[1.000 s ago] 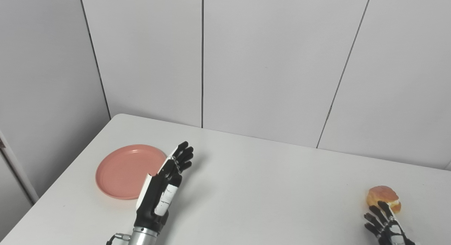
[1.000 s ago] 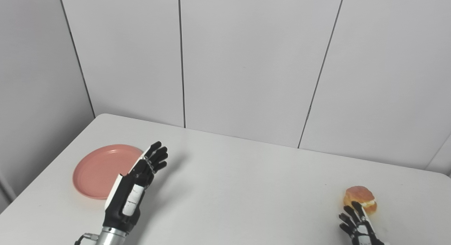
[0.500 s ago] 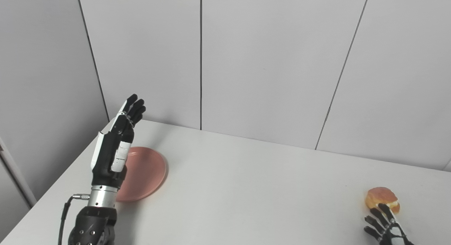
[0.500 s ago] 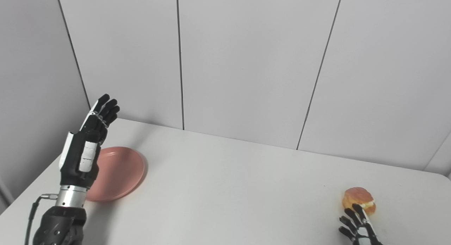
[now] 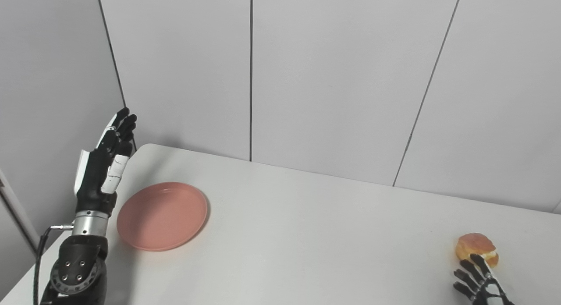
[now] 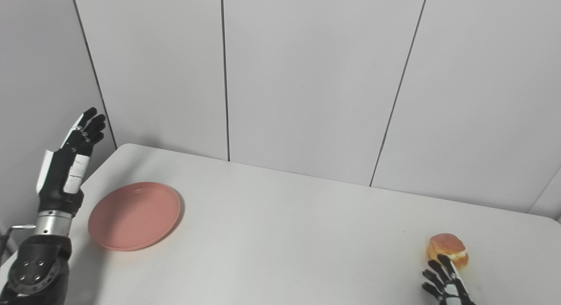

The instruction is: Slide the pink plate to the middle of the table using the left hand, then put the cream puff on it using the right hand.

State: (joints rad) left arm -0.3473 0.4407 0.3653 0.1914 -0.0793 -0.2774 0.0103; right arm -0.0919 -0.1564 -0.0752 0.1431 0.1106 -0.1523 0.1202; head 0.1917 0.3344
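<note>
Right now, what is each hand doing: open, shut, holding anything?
Left hand: open, raised left of the round pink plate, holding nothing.
Right hand: open, just short of the golden cream puff.

Both head views are bright and evenly lit by soft, diffuse light. The pink plate casts a faint shadow towards four o'clock, and the raised left hand a soft one on the white table at five o'clock. No glare. Focus is sharp throughout; edge distortion is slight.
</note>
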